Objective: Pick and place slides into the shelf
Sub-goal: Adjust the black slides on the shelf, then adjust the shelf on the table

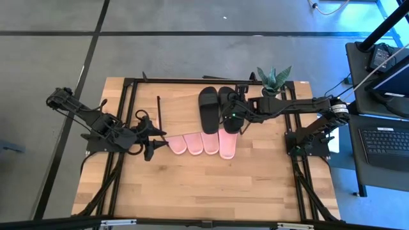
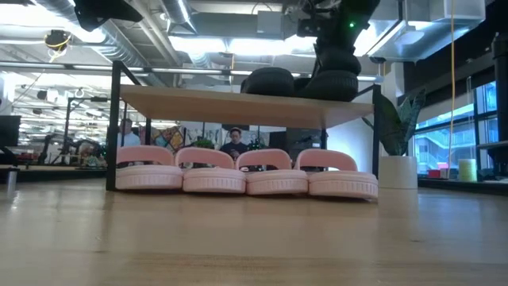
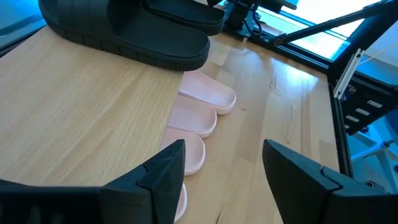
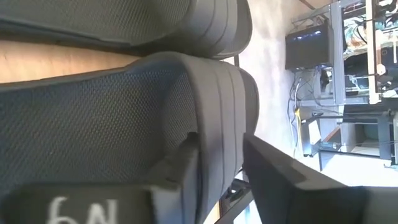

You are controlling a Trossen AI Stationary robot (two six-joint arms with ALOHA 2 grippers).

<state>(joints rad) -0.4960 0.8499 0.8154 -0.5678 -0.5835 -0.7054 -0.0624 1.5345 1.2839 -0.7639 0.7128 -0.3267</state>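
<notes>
Two black slides (image 1: 217, 108) lie on the shelf (image 2: 238, 104); right gripper (image 1: 231, 119) straddles one strap at 12 o'clock, fingers slack; left gripper (image 1: 151, 142) gapes empty.

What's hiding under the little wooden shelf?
Four pink slides sit in a row under the shelf. From above, its board covers their straps, so only their ends stick out. Two black slides lie on top.

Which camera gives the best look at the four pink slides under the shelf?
The low view: all four pink slides sit side by side under the shelf, straps visible. The high view shows only their ends poking out past the board. The left wrist view catches them partly; the right wrist view shows none.
</notes>
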